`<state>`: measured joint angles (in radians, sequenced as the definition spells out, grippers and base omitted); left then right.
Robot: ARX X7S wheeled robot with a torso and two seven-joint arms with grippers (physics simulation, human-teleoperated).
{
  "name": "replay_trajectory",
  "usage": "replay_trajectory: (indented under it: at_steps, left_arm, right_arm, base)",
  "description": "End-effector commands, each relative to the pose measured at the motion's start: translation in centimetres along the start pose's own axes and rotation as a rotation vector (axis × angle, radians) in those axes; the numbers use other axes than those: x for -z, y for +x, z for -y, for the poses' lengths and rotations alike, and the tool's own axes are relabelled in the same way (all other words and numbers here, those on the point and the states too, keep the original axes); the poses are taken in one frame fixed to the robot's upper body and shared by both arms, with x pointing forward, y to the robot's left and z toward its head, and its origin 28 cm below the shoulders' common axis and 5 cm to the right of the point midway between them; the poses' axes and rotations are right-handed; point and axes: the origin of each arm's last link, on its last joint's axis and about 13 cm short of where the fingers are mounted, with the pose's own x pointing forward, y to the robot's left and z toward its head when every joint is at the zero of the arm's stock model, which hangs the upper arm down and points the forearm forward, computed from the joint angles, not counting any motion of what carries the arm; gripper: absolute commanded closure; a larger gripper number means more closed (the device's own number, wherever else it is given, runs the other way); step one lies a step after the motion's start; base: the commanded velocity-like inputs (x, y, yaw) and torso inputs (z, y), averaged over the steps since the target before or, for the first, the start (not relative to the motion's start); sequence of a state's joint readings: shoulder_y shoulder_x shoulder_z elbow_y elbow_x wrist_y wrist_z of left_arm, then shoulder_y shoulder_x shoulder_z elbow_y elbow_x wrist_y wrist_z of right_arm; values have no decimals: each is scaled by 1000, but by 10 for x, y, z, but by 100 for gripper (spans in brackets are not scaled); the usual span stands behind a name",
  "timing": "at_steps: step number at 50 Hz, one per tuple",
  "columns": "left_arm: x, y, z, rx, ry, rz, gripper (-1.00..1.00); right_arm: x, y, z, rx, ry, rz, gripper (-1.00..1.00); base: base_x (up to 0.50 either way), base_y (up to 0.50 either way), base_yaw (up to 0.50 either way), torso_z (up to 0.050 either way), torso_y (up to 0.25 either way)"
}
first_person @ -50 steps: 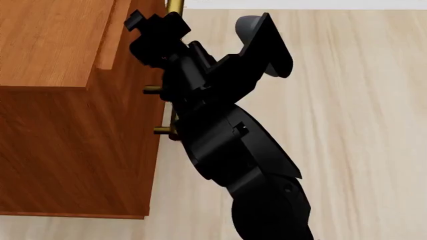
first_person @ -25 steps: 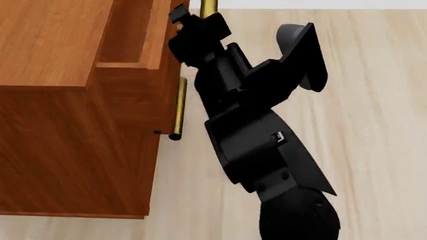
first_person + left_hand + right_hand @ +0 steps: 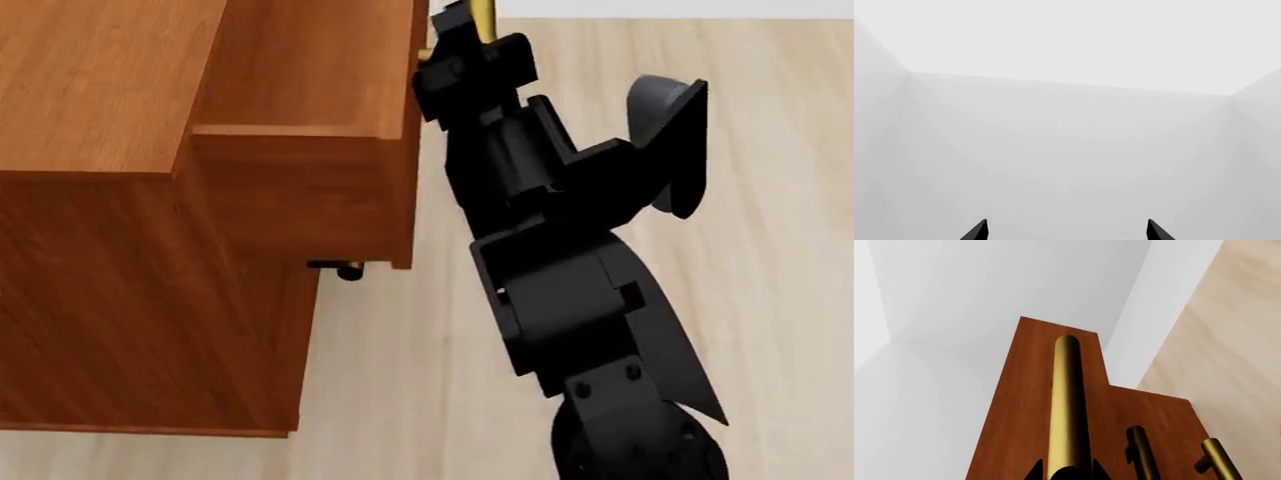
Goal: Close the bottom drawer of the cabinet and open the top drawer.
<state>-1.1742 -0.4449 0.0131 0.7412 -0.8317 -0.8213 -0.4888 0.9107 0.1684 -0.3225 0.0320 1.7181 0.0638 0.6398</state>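
The right gripper (image 3: 463, 30) pinches the brass bar handle (image 3: 1069, 405) of the top drawer (image 3: 314, 70), which stands partly out of the reddish-brown cabinet (image 3: 120, 300) at the head view's left. A straight, level pull, grip centred on the bar, should keep the drawer from binding. The lower handles (image 3: 1142, 450) sit further back, apparently flush. The left gripper (image 3: 1066, 231), fingertips spread, faces blank wall. No writing or labels are visible.

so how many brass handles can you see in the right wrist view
3: the top drawer's handle runs between the right gripper's fingertips; two shorter ones, middle handle and lowest handle, sit beside it on the cabinet.
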Motion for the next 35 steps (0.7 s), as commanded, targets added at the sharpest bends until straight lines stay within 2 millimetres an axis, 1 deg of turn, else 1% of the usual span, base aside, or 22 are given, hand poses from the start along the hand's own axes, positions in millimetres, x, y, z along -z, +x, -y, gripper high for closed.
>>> replay_trajectory:
  at_steps: [1,18,25,31,35]
  left_arm:
    - [0,0,1,1,0,0,-100]
    - [0,1,1,3,-2,-1,-100]
    - [0,1,1,4,-2,-1,-100]
    - [0,1,1,3,-1,0,-100]
    - [0,1,0,1,-2,-1,-100]
  right_arm:
    - [-12,-13,-19,-164,11,55,100]
    - [-25,-20,-19,-168,24,114,100]
    - [-24,-20,-19,-169,23,113,100]
    - [-21,-19,-15,-164,25,106,100]
    - [-22,-18,-17,-163,25,105,100]
  base:
    - [-13,0,-3,0,10]
    - [-7,0,-3,2,5]
    - [-9,0,-4,1,6]
    - [-8,0,-4,2,6]
    - [-8,0,-3,3,6]
